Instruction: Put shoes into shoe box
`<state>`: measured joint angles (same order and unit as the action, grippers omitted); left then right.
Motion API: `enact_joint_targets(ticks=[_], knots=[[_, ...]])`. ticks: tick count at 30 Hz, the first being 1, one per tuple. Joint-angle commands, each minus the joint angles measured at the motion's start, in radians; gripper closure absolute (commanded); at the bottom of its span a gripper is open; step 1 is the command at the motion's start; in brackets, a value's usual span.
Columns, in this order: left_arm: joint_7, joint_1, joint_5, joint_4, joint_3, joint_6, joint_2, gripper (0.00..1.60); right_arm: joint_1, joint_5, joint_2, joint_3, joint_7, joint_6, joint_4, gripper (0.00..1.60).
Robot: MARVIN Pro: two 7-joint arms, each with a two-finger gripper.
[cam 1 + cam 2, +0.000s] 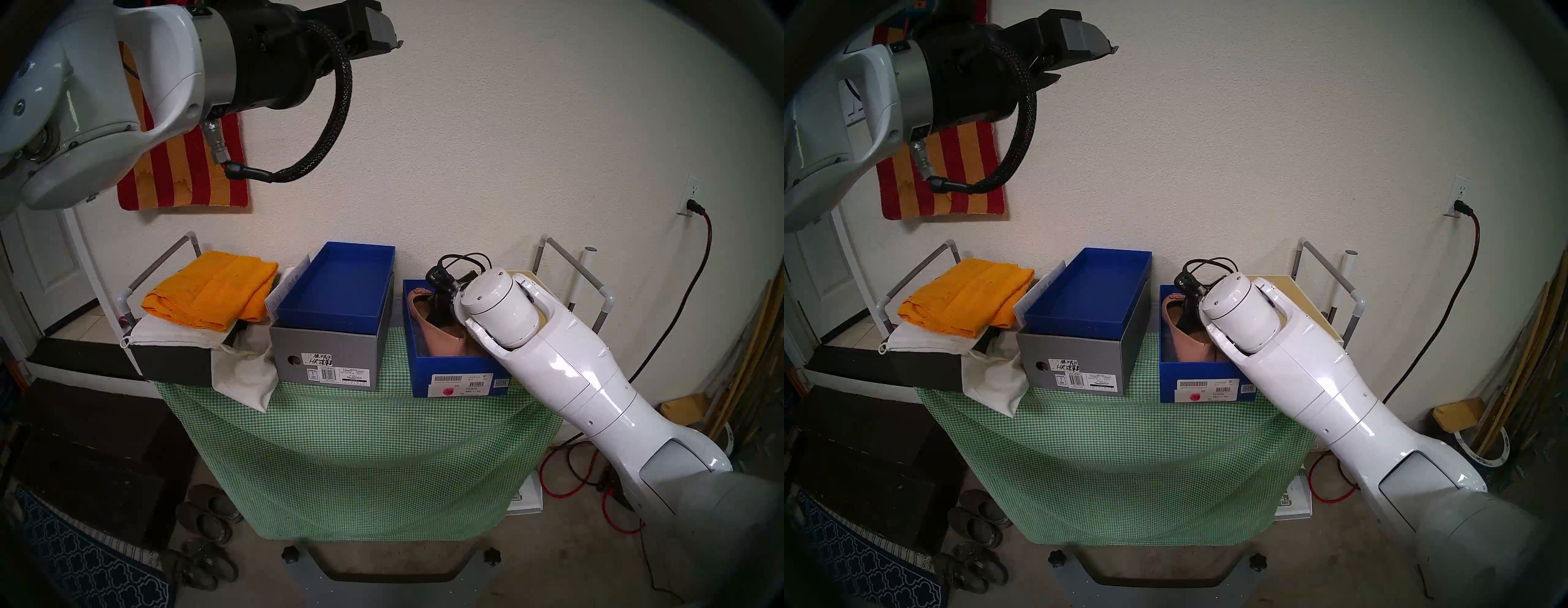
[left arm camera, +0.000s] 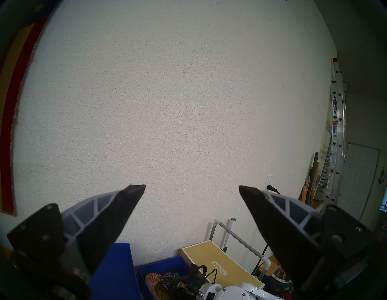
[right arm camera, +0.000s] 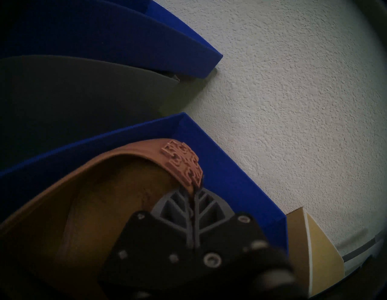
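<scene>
The blue shoe box (image 1: 460, 367) stands open at the right of the table, its white labels and red dot facing me. One tan-pink flat (image 1: 437, 335) lies inside it, toe emblem toward the wall; it also shows in the right wrist view (image 3: 117, 167). I cannot make out a second flat. My right gripper (image 3: 193, 191) is down in the box, shut on the leather edge of the flat's toe just below the emblem; in the head views the wrist hides its fingers. My left gripper (image 2: 192, 188) is open and empty, held high near the wall (image 1: 382, 29), far above the table.
A grey box with a blue tray (image 1: 331, 339) stands just left of the shoe box. Further left are an orange towel (image 1: 212, 293) and white cloth bags (image 1: 246, 373). A gold box (image 2: 219, 266) lies right of the shoe box. The wall is right behind. Dark slippers (image 1: 208, 509) lie on the floor.
</scene>
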<state>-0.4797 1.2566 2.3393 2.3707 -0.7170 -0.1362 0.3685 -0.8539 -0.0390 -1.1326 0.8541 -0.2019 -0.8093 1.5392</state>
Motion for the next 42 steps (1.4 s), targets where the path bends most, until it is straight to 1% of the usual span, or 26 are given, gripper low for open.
enact_joint_targets(ticks=[1,8,12,15,19,22,23,25,27,28,29,30,31,32,33,34,35,36,38,40,42], knots=[[0.003,-0.002,0.002,-0.003,0.0,-0.002,0.001,0.0,0.016,-0.008,-0.023,0.002,-0.006,0.012,-0.002,0.0],[0.003,0.0,0.002,-0.003,-0.001,-0.002,0.001,0.0,0.038,-0.024,-0.002,0.013,-0.036,-0.024,0.033,0.0],[0.003,0.001,0.002,-0.002,-0.002,-0.003,0.001,0.0,0.062,-0.029,-0.007,0.041,-0.035,-0.015,0.022,0.0],[0.003,0.002,0.003,-0.002,-0.004,-0.003,0.002,0.0,0.079,-0.028,-0.012,0.079,-0.016,0.0,0.034,0.0],[0.003,0.003,0.003,-0.002,-0.005,-0.003,0.002,0.0,0.087,-0.024,-0.025,0.106,0.009,0.019,0.031,0.0],[0.003,0.004,0.003,-0.002,-0.006,-0.003,0.002,0.0,0.071,-0.014,-0.035,0.134,0.059,0.073,0.053,0.0],[0.003,0.004,0.003,-0.002,-0.006,-0.003,0.002,0.0,0.062,-0.008,-0.038,0.144,0.082,0.102,0.06,0.0],[0.003,0.005,0.003,-0.002,-0.006,-0.003,0.002,0.0,0.039,-0.013,-0.052,0.178,0.128,0.141,0.084,0.0],[0.004,0.005,0.003,-0.002,-0.007,-0.003,0.002,0.0,0.019,0.011,-0.055,0.195,0.159,0.169,0.114,0.0],[0.004,0.006,0.003,-0.002,-0.007,-0.003,0.002,0.0,0.001,0.013,-0.062,0.218,0.176,0.186,0.126,0.0],[0.004,0.006,0.003,-0.002,-0.008,-0.004,0.003,0.0,-0.013,0.008,-0.066,0.231,0.203,0.213,0.135,0.0],[0.003,0.006,0.003,-0.002,-0.008,-0.003,0.002,0.0,-0.026,0.0,-0.066,0.246,0.243,0.276,0.145,0.0],[0.003,0.006,0.003,-0.002,-0.008,-0.003,0.002,0.0,-0.026,0.0,-0.066,0.246,0.243,0.276,0.145,0.0],[0.003,0.007,0.003,-0.002,-0.008,-0.003,0.003,0.0,-0.035,0.004,-0.083,0.277,0.24,0.248,0.167,0.0],[0.003,0.007,0.003,-0.002,-0.009,-0.003,0.003,0.0,-0.042,0.006,-0.086,0.291,0.264,0.272,0.176,0.0],[0.003,0.007,0.003,-0.002,-0.009,-0.003,0.003,0.0,-0.052,0.0,-0.088,0.3,0.306,0.314,0.183,0.0],[0.003,0.008,0.003,-0.002,-0.009,-0.003,0.003,0.0,-0.065,-0.009,-0.099,0.325,0.326,0.35,0.196,0.0],[0.003,0.008,0.003,-0.002,-0.01,-0.003,0.003,0.0,-0.072,-0.011,-0.108,0.344,0.334,0.34,0.213,0.0],[0.003,0.009,0.003,-0.001,-0.01,-0.003,0.003,0.0,-0.08,-0.017,-0.119,0.376,0.358,0.363,0.236,0.0],[0.003,0.009,0.004,-0.001,-0.011,-0.003,0.003,0.0,-0.1,-0.029,-0.133,0.404,0.404,0.408,0.261,0.0],[0.003,0.01,0.004,-0.001,-0.012,-0.004,0.003,0.0,-0.114,-0.05,-0.148,0.44,0.429,0.444,0.29,0.0]])
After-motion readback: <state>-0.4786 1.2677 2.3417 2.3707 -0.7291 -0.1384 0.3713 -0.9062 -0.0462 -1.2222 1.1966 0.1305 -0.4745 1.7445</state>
